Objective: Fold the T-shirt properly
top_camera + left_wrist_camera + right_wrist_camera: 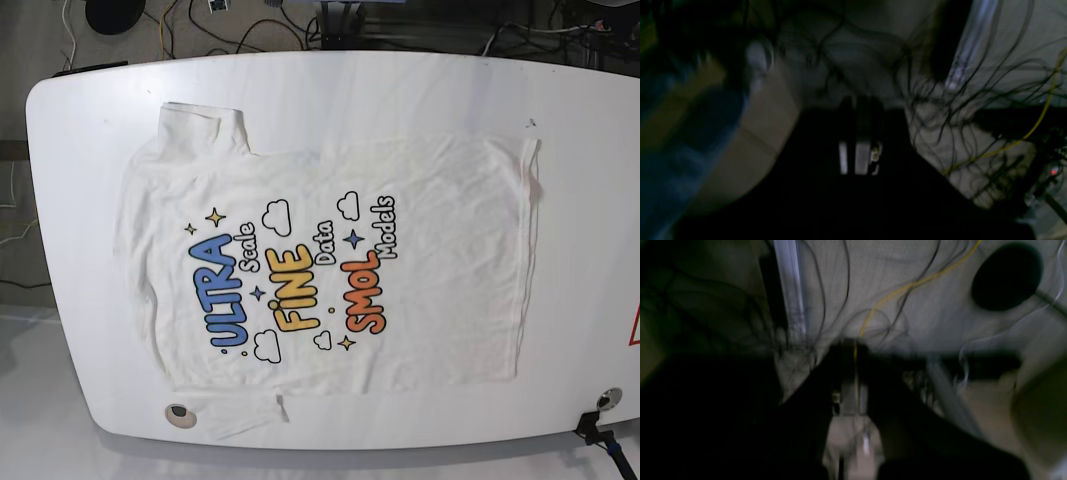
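One large white short-sleeved cotton T-shirt (330,265), spread flat and unfolded, print side up, across the middle of the smooth white rounded tabletop (580,330). Lettering in blue "ULTRA", yellow "FINE" and orange "SMOL", with clouds and stars, turned sideways in the base view. One sleeve pointing toward the far edge, the other draped over the near edge; hem toward the right of the base view. Neither arm visible in the base view. Left tool (858,133) and right tool (850,373), each dark and blurred in its own wrist view, both with jaws together and clamped on nothing, raised clear of the shirt. Tangled dark cables (940,110) and a thin yellow cable (907,286) on grey floor behind.
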Controlling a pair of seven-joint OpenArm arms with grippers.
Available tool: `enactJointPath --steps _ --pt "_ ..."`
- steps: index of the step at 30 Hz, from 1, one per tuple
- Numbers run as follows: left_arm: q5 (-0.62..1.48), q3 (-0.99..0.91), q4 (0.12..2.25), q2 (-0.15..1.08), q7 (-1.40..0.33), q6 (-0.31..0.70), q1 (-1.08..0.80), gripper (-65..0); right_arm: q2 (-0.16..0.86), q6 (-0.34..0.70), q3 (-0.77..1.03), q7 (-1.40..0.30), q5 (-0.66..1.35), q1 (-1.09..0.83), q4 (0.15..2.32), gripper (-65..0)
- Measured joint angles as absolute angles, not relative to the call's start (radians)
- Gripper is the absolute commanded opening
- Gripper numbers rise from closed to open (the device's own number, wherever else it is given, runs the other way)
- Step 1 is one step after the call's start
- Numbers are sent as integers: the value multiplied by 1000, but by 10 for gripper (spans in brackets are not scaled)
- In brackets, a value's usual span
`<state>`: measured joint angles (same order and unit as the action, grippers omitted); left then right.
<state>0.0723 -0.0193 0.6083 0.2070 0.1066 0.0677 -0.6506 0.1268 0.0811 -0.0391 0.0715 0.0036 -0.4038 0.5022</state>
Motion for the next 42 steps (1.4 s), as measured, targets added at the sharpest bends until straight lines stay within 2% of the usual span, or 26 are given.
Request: enactJointPath --steps 2,3,4,6,8,12,13,14,15,16,17,18,19,20,21,22,24,29,30,31,33,34,40,42 --pt "52 -25 632 225 96 74 -698 -650 136 78 -35 68 7 -449 547 -646" --pt "46 -29 689 231 158 85 -731 -650 141 85 -33 28 8 -500 632 -647" --pt "39 -28 733 229 139 76 -737 -650 141 99 -32 106 9 -513 685 -646" --pt "31 -30 818 240 127 88 -776 -650 147 94 -30 48 9 -553 790 -646" --pt "33 -38 917 261 153 87 -838 -650 164 101 -23 86 15 -630 900 -647" --pt "30 -55 1134 292 110 93 -947 -650 202 95 -10 10 22 -785 1066 -647" --pt "46 -57 1196 293 140 109 -934 -650 204 102 -5 31 24 -796 1117 -649" --pt "47 -61 1229 293 91 105 -938 -650 204 102 -1 34 23 -800 1161 -647" --pt "69 -80 1300 307 155 110 -979 -650 211 100 14 0 25 -842 1249 -647" --pt "79 -96 1333 309 73 106 -992 -650 215 106 27 89 31 -865 1279 -646" --pt "86 -105 1380 307 97 114 -1013 -650 216 104 43 9 31 -908 1325 -647" --pt "98 -110 1402 308 78 124 -1021 -650 216 103 50 27 25 -915 1345 -647" --pt "105 -125 1461 303 23 120 -1040 -650 211 106 65 -32 31 -938 1404 -648" --pt "123 -142 1523 313 94 120 -1045 -650 220 117 84 -18 29 -955 1471 -648" --pt "125 -153 1539 310 27 117 -1045 -650 220 110 95 31 31 -948 1486 -647" --pt "134 -161 1594 308 35 114 -1076 -650 222 109 110 -33 31 -977 1540 -647" --pt "161 -164 1666 305 22 131 -1106 -650 223 118 135 6 35 -1016 1611 -648" --pt "234 -191 1839 309 43 139 -1089 -650 222 130 216 -34 58 -1002 1774 -650" --pt "255 -201 1859 306 -19 144 -1084 -650 222 119 229 -24 58 -996 1784 -650" --pt "274 -220 1904 305 -5 150 -1079 -650 211 133 251 -78 73 -994 1819 -650" --pt "271 -223 1893 304 -46 145 -1085 -650 221 128 231 1 64 -1004 1822 -650" --pt "271 -234 1911 299 -54 143 -1104 -650 215 131 232 -46 64 -1024 1854 -650" --pt "308 -284 1981 299 -84 155 -1065 -650 185 147 234 -37 67 -978 1987 -650" --pt "309 -303 1980 286 -98 163 -1030 -650 178 170 235 -123 72 -950 2002 -650"
